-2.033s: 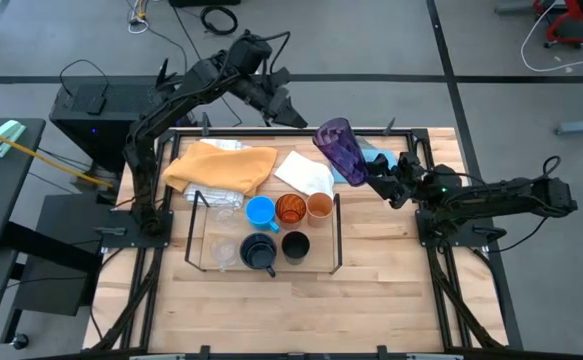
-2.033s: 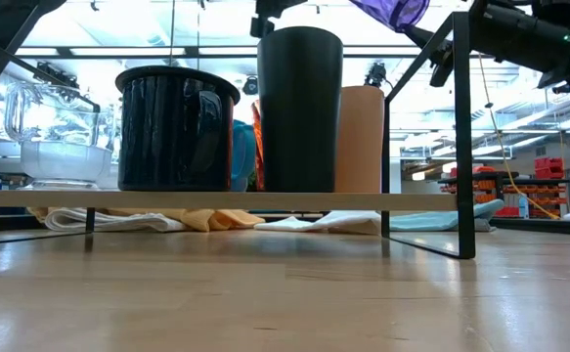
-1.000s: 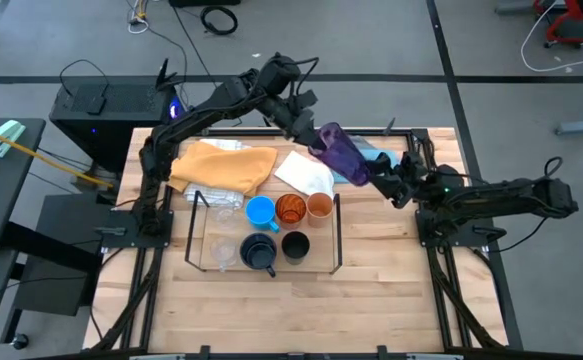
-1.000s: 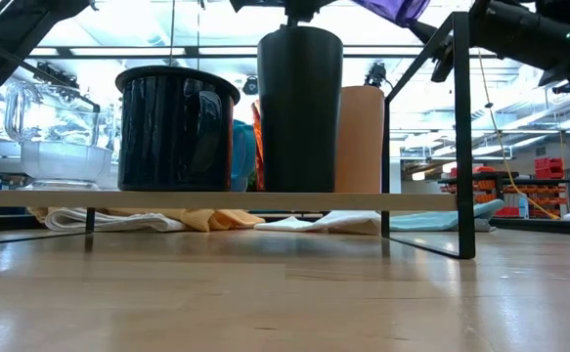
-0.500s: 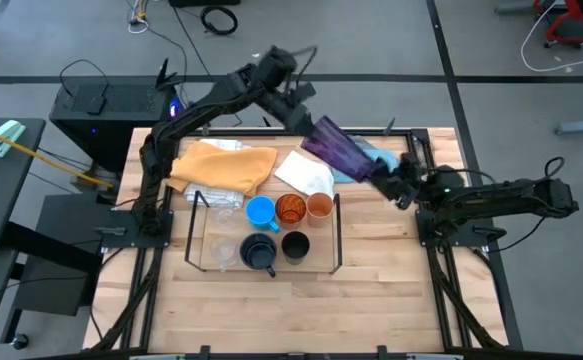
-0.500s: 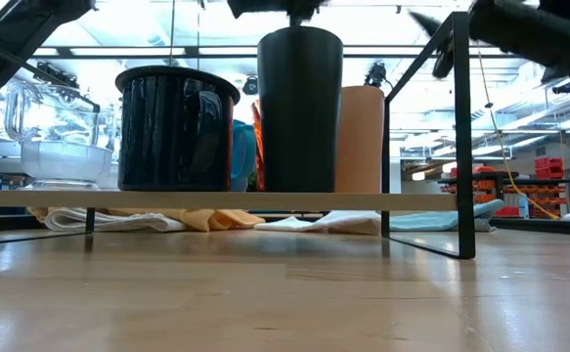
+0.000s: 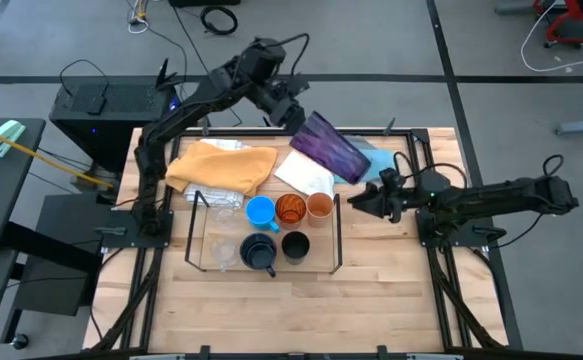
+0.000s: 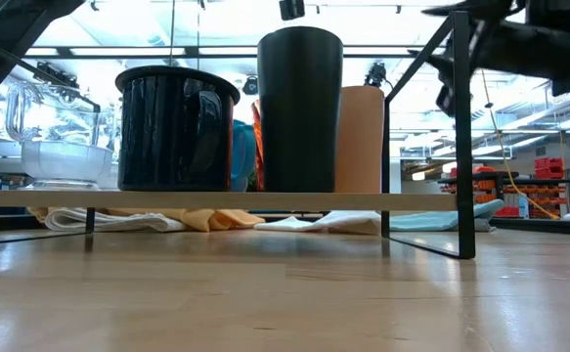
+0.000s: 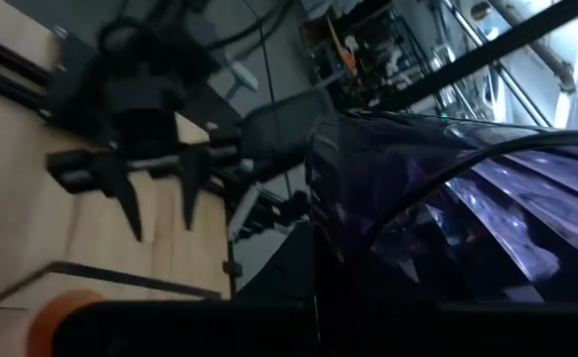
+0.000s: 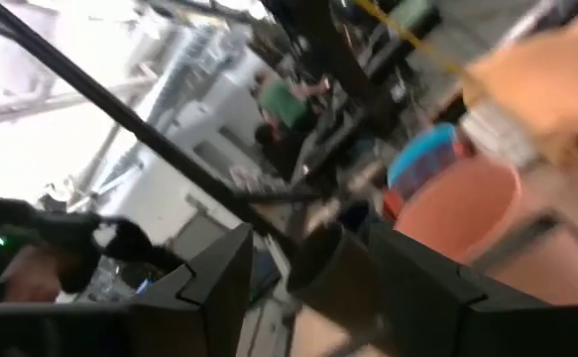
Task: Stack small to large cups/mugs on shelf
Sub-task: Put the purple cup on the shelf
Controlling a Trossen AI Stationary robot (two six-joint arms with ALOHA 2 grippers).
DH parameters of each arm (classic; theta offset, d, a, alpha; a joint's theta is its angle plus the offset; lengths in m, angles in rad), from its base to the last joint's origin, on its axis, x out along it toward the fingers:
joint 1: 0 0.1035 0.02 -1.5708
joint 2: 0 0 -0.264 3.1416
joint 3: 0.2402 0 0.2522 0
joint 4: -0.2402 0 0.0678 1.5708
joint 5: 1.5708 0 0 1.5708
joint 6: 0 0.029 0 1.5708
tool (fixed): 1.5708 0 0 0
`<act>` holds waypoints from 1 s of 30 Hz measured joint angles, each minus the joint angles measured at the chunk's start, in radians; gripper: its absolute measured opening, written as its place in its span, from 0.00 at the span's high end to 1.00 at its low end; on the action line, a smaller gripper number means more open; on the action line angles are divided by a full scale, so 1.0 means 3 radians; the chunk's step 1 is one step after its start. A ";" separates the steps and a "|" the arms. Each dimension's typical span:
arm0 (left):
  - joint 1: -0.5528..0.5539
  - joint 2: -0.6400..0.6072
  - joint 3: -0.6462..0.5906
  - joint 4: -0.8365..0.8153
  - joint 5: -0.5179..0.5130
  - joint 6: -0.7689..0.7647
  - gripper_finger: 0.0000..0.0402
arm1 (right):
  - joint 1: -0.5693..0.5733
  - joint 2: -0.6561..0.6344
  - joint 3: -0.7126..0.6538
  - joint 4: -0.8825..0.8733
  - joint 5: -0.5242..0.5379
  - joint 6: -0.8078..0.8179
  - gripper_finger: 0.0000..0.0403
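Observation:
The purple tumbler (image 7: 329, 148) lies tilted in the air above the white cloth (image 7: 304, 176), with my left gripper (image 7: 291, 115) shut on its far-left end. In the left wrist view the tumbler (image 9: 457, 208) fills the right half. My right gripper (image 7: 361, 205) stands open just right of the shelf (image 7: 337, 240), pointing at it with nothing between its fingers. On the shelf stand a light-blue mug (image 7: 260, 211), an amber tumbler (image 7: 290, 209), a small orange cup (image 7: 319, 206), a black cup (image 7: 295, 245), a navy mug (image 7: 258, 252) and clear cups (image 7: 224, 250). My left gripper holds the purple tumbler by its far-left end (image 7: 302, 126), coming from the table's far left. The gripper itself hides where the fingers meet it. The tumbler is lifted clear, lying slanted with its free end (image 7: 359, 166) toward the table's right.
A yellow cloth (image 7: 221, 165) lies at the far left, and a blue cloth (image 7: 382, 158) at the far right under the tumbler's free end. The shelf's black wire posts (image 8: 463, 137) rise at its right side. Bare wood lies along the near edge (image 7: 301, 320).
My left gripper has shut on the tumbler's end and risen with it, rolling a little. My right gripper has let go of the tumbler's other end, sunk and swung toward the shelf, its fingers narrowing. The tumbler now hangs from the left gripper alone, tipped flatter.

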 joint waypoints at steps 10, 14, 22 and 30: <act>-0.0149 0.0004 0.0000 -0.0703 -0.0186 0.0518 0.97 | -0.0209 -0.0469 0.0001 -0.0436 -0.0026 0.0040 0.54; -0.0239 -0.0023 -0.0004 -0.1167 -0.0690 0.0971 0.97 | -0.0329 -0.0646 0.0003 -0.0524 -0.0035 0.0036 0.56; -0.0677 -0.0120 -0.0004 -0.1532 -0.1610 0.1393 0.97 | -0.0534 -0.0853 0.0004 -0.0841 -0.0133 0.0043 0.59; -0.1107 -0.0198 -0.0004 -0.1725 -0.2300 0.1508 0.97 | -0.0633 -0.0855 0.0006 -0.1044 -0.0297 0.0145 0.60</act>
